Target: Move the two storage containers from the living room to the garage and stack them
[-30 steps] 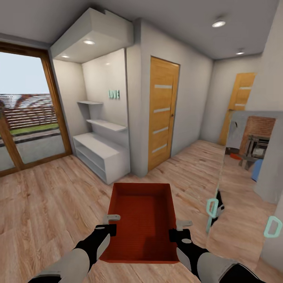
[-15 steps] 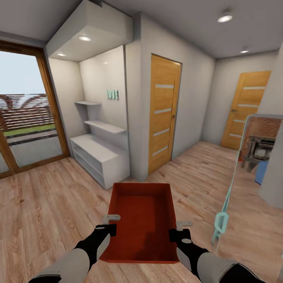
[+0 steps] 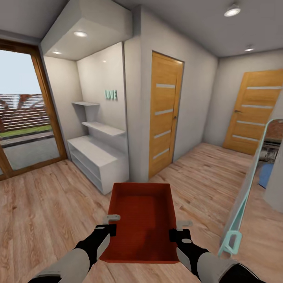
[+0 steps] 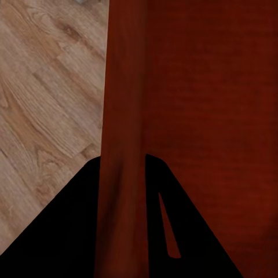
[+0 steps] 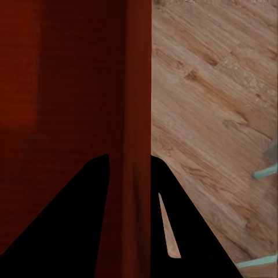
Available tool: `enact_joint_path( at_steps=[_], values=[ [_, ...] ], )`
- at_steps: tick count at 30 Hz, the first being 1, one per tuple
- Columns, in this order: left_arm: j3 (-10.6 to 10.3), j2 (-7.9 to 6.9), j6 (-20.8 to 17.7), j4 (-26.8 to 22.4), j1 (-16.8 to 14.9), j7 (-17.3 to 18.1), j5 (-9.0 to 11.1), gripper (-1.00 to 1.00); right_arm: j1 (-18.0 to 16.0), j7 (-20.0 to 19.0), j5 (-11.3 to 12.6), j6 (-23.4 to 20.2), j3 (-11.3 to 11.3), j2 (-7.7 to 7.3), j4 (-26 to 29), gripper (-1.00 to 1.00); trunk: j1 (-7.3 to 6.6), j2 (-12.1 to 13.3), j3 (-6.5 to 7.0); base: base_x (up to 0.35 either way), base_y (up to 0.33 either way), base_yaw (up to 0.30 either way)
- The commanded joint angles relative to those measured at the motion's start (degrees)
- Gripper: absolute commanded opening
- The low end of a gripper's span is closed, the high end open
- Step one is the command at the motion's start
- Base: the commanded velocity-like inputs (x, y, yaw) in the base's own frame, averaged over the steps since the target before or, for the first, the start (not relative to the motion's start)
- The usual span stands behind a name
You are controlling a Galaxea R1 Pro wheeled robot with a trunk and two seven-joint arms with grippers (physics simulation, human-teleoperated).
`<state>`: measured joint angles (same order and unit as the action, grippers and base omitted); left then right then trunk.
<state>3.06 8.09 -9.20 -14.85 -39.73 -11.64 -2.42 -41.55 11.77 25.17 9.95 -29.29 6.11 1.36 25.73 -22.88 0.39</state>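
Orange-red bin (image 3: 142,220) above wood floor (image 3: 47,208), left pincer (image 3: 111,224) and right pincer (image 3: 177,230) each clamped on a side wall.

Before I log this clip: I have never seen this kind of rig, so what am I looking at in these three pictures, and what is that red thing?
This is a simulated two-armed robot on wheels, steered by a person. The large picture comes from a camera on its head, looking forward and down over both arms. The two small pictures come from cameras near each gripper, looking along its two fingers.

The red thing is a storage container, an open-topped bin that looks empty. The left gripper pinches its left wall and the right gripper its right wall; in the wrist views each wall runs between the dark fingers.

The robot carries it above a light wood floor in a hallway with white shelves, two wooden doors and a glass door to the outside.
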Motion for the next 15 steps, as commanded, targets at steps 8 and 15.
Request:
enact_joint_path(
  at_steps=[8,15],
  values=[
    [0.46,-0.27,-0.38,0.00,0.00,-0.31,-0.13,-1.00,-0.02,0.36,-0.03,0.16,0.28,-0.66,0.14,-1.00,0.05,-0.04,-0.02,0.324,0.000,0.000],
    [0.46,-0.28,-0.38,0.00,0.00,-0.31,-0.13,-1.00,-0.02,0.35,-0.01,0.16,0.26,-0.66,0.14,-1.00,0.05,-0.04,-0.02,0.324,0.000,0.000]
  ],
)
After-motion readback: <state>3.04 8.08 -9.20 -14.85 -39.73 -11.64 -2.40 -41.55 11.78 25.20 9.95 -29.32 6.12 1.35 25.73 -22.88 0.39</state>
